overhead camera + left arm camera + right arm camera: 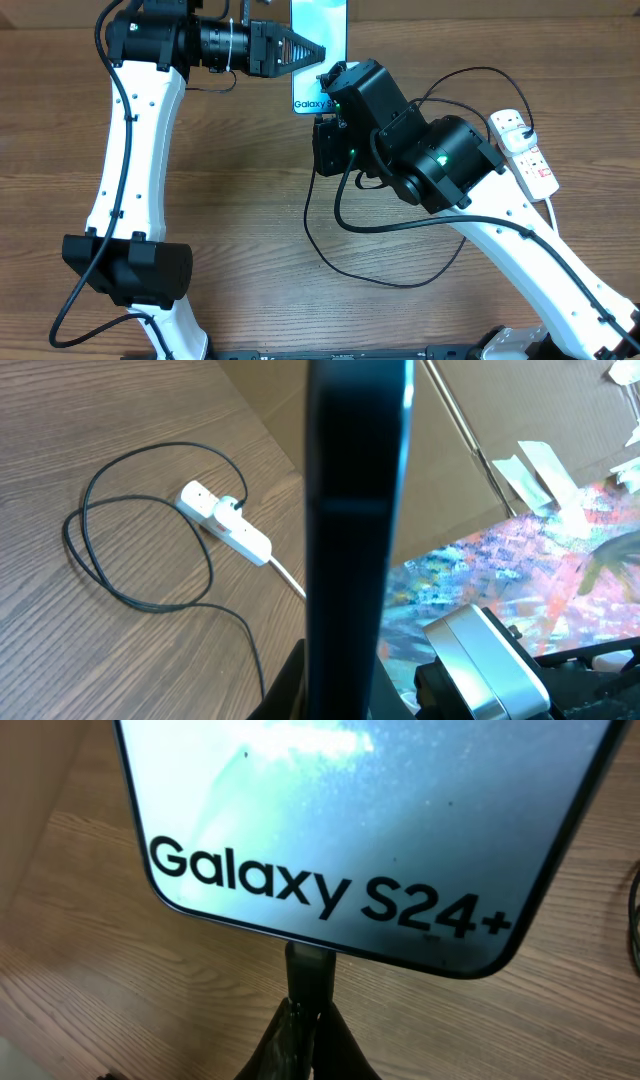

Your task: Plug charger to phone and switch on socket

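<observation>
Worktop (250, 200): wood grain, both arms reaching to the far middle.

Socket (528, 155): white strip lying well off to the side of the right fingers (290, 1045), out of both arms' reach for now. A white plug sits in one outlet. I cannot tell the switch position.

Phone (320, 40): clamped between the left fingers (295, 50), which are closed on its front and back faces. The lettered short edge is turned toward the right fingers. Judgement: it is braced this way so the port end stays steady and open to the other arm.

Charger cable (392, 285): slack black loops trailing back from the right fingers toward the socket. The slack leaves the tip free to move.

Plug tip (308, 972): pinched in the closed right fingers and sticking out just ahead of them. It touches the middle of the phone's short edge, in line with the port. I cannot tell whether it is fully seated.

Judgement: insertion is in hand and the socket switch comes after.
</observation>
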Robot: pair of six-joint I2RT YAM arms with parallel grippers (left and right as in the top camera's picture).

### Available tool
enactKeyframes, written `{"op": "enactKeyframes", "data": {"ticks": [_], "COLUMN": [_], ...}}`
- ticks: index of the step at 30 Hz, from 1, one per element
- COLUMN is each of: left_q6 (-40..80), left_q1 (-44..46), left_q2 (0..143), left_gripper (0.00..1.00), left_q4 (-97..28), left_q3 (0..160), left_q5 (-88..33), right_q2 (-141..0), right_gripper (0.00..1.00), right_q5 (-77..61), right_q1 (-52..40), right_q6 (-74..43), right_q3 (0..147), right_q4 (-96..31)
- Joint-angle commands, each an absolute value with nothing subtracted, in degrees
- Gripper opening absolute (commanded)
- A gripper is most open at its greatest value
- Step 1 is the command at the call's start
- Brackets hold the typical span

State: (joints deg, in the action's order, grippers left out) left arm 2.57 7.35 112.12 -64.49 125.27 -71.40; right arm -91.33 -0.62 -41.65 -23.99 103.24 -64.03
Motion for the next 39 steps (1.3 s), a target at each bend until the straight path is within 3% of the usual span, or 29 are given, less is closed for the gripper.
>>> {"op": "enactKeyframes", "data": {"ticks": [1,12,30,33,35,36,39], "left_q6": [0.14,-1.8,-2.61,-2.59,-2.59,-2.59,-2.59], "left_q1": [7.16,7.16,7.11,7.05,7.05,7.05,7.05], "left_q2": [112.18,112.18,112.18,112.18,112.18,112.18,112.18], "left_gripper": [0.04,0.04,0.04,0.04,0.04,0.04,0.04], "left_q4": [-64.23,-67.44,-69.63,-69.6,-69.63,-69.6,-69.52], "left_q3": [125.73,125.73,125.73,125.73,125.73,125.73,125.73], "left_q5": [-74.76,-68.82,-70.08,-68.93,-67.09,-66.41,-66.22], "right_q2": [-89.8,-89.8,-89.8,-89.8,-89.8,-89.8,-89.8], "right_gripper": [0.04,0.04,0.08,0.27,0.33,0.42,0.46], "right_q5": [-0.89,0.47,1.48,1.43,1.43,1.45,1.21], "right_q1": [-41.41,-41.39,-41.41,-41.41,-41.41,-41.41,-41.41], "right_q6": [-23.99,-23.49,-22.24,-22.48,-22.65,-22.94,-24.93], "right_q3": [104.22,104.33,104.33,104.33,104.33,104.33,104.33], "right_q4": [-63.31,-63.42,-62.19,-62.76,-63.75,-64.86,-66.13]}}
